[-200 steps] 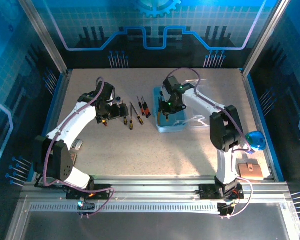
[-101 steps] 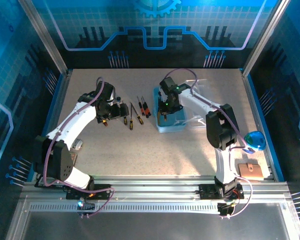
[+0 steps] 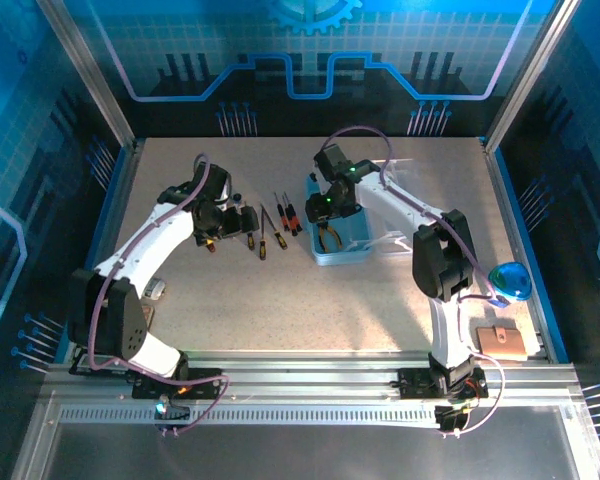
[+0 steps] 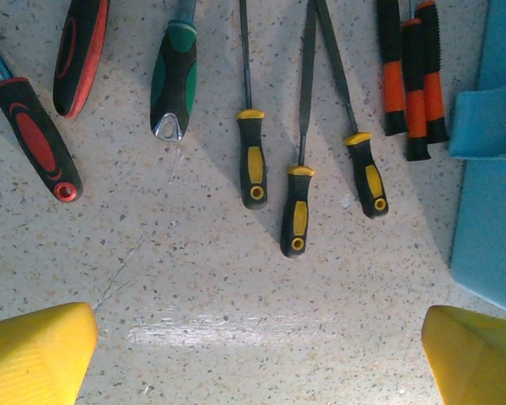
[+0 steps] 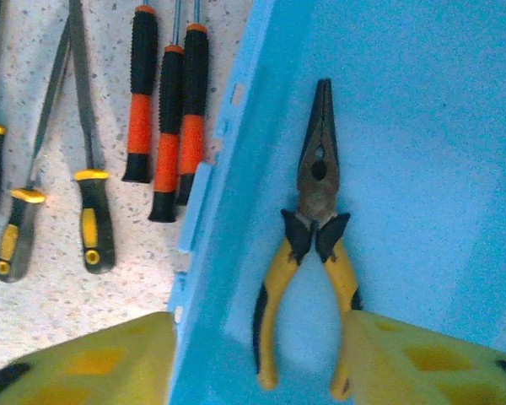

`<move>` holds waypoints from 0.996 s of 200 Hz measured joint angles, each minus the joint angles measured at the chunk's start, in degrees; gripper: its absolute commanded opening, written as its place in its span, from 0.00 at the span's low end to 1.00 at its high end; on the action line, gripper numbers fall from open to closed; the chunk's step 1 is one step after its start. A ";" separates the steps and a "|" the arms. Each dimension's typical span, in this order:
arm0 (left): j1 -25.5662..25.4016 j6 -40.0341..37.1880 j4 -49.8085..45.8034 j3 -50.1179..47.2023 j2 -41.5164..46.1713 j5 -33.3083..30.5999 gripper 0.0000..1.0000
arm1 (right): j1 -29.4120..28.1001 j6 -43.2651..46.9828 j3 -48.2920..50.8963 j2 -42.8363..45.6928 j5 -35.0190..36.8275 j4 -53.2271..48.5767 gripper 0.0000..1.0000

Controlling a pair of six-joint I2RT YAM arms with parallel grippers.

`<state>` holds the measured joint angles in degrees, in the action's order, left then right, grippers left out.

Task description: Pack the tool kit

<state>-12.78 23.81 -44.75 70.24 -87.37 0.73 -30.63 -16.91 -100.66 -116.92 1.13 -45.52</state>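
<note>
The pale-blue tool kit box (image 3: pixel 352 250) stands open at the table's middle right. Yellow-handled pliers (image 5: pixel 312 236) lie flat on the box floor (image 5: pixel 422 126), nose pointing away. My right gripper (image 5: pixel 257 363) hovers open just above the handles. One of its fingers (image 5: pixel 84 363) is outside the box's left wall, and the other covers the tip of a handle. Left of the box lie orange-handled screwdrivers (image 5: pixel 164 126) and yellow-and-black ones (image 4: pixel 295 211). My left gripper (image 4: pixel 257 363) is open over bare table near them, holding nothing.
Red-and-black (image 4: pixel 38 139) and green (image 4: pixel 173 80) handled tools lie further left in the row. A blue dome (image 3: pixel 510 281) and a brown block (image 3: pixel 500 340) sit at the right edge. Metal frame posts and blue walls surround the table.
My right gripper has opened and let go of the pliers, which now lie in the box. It has drawn back a little toward the far left. The left arm has not moved.
</note>
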 measured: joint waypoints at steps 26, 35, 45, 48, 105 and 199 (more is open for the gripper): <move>0.55 -0.33 -0.22 0.00 -1.99 -1.36 0.99 | -1.57 2.43 0.15 3.41 -0.02 -1.16 1.00; 1.05 -0.48 -0.46 0.07 -3.02 -1.84 0.99 | -2.25 3.13 0.70 5.73 -0.09 -1.05 1.00; 1.62 -0.74 -0.72 0.31 -4.26 -2.47 0.99 | -2.95 3.91 1.79 8.94 -0.26 -0.96 1.00; 1.79 -0.85 -0.87 0.48 -4.72 -2.60 0.99 | -3.15 4.11 2.19 10.10 -0.42 -0.96 1.00; 5.20 -3.78 -2.01 10.05 -15.69 -4.63 0.85 | -2.60 5.88 13.75 28.44 -1.86 0.74 1.00; 10.27 -8.87 -8.11 39.36 -40.68 -7.43 0.57 | 7.34 6.69 23.85 31.50 -6.34 2.25 1.00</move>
<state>-2.50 14.94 -52.86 109.60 -128.05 -6.70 -23.29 -10.22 -76.82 -85.43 -5.21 -43.27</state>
